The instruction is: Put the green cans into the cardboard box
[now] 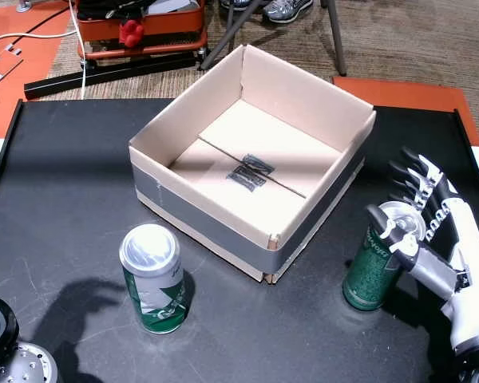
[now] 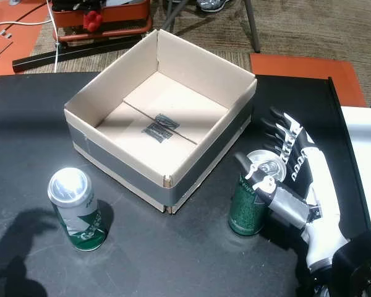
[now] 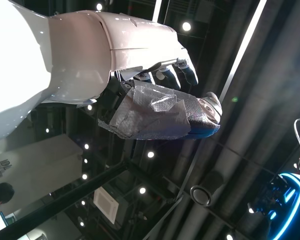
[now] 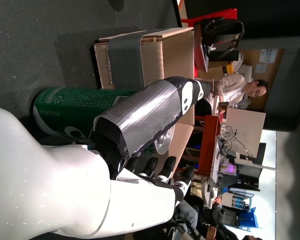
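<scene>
- The cardboard box [image 1: 255, 171] sits open-topped on the black table [image 1: 64, 183], turned corner-on, with grey tape around its lower walls; nothing lies inside it but a dark tape patch on the floor seam.
- One green can [image 1: 153, 279] stands upright on the table at about 7 o'clock from the box, near its front-left wall but apart from it, with nothing touching it.
- A second green can [image 2: 252, 197] stands upright on the table at about 4 o'clock from the box, just beside the box's front-right wall.
- The right hand [image 2: 290, 179] is against this second can from its right: in both head views the thumb crosses over the can's top rim, while the four fingers [image 1: 419, 179] stretch straight out past the can, not curled round it. Whether the hand truly holds the can cannot be told.
- In the right wrist view the thumb [image 4: 150, 117] lies along the can's side, with the box corner right behind.
- The left hand [image 3: 155, 100] is raised toward the ceiling, holding nothing, its fingers loosely bent.
</scene>
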Available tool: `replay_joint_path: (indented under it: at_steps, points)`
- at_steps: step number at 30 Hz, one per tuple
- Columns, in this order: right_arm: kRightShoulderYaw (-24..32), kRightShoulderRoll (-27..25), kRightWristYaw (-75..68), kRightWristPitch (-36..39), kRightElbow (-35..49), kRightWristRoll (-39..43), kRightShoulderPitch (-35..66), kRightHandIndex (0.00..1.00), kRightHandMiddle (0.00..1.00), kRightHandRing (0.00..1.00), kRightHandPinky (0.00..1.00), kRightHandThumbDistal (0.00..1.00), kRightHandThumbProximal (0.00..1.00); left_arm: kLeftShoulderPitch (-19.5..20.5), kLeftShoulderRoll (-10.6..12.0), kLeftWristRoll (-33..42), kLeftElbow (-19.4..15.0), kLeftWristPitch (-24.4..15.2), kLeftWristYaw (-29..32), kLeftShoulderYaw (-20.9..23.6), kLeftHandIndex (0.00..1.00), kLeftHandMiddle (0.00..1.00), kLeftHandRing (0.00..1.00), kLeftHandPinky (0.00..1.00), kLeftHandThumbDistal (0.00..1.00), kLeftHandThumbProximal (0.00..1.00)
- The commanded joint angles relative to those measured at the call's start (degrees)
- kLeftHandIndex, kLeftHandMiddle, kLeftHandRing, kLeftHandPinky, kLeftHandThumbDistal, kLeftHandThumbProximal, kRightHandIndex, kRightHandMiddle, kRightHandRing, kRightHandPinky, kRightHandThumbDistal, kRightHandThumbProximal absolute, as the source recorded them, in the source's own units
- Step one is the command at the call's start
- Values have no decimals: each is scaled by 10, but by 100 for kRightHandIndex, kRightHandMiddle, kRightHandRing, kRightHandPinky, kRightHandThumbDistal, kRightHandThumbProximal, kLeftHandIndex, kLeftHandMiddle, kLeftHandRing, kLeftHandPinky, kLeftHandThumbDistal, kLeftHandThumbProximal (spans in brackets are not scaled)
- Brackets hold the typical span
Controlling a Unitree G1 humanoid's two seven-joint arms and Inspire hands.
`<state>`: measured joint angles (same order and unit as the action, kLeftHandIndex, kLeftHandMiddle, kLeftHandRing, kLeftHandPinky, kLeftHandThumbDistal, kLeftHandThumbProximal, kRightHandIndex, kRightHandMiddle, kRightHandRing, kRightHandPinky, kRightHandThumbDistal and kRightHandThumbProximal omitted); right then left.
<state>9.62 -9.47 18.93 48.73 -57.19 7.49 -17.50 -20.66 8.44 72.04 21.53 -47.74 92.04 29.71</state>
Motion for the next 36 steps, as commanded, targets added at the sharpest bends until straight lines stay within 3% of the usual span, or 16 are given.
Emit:
replay_joint_path:
  at_steps: [1, 23, 29, 36]
  points:
    - [0, -5, -1, 0, -5, -6, -1, 83, 84, 84, 90, 97, 35, -4, 57, -4, 2, -1, 5, 10, 68, 72, 85, 87, 27, 74]
    - [-3, -13, -24, -34, -31, -23, -13, 82, 83, 83, 89, 100, 33, 3, 55, -3, -5, 10, 5, 7, 70, 73, 85, 87, 26, 72]
    - [-3, -16, -29, -48, -52, -27, -22, 81, 83, 83, 89, 94, 30, 0, 58, -7, -6, -8, 5, 11, 69, 73, 85, 87, 26, 73]
    - [-3, -18, -33, -64, -69, -30, -30, 80, 83, 84, 90, 90, 26, 2, 57, -4, -7, -2, 5, 7, 70, 73, 85, 87, 27, 75]
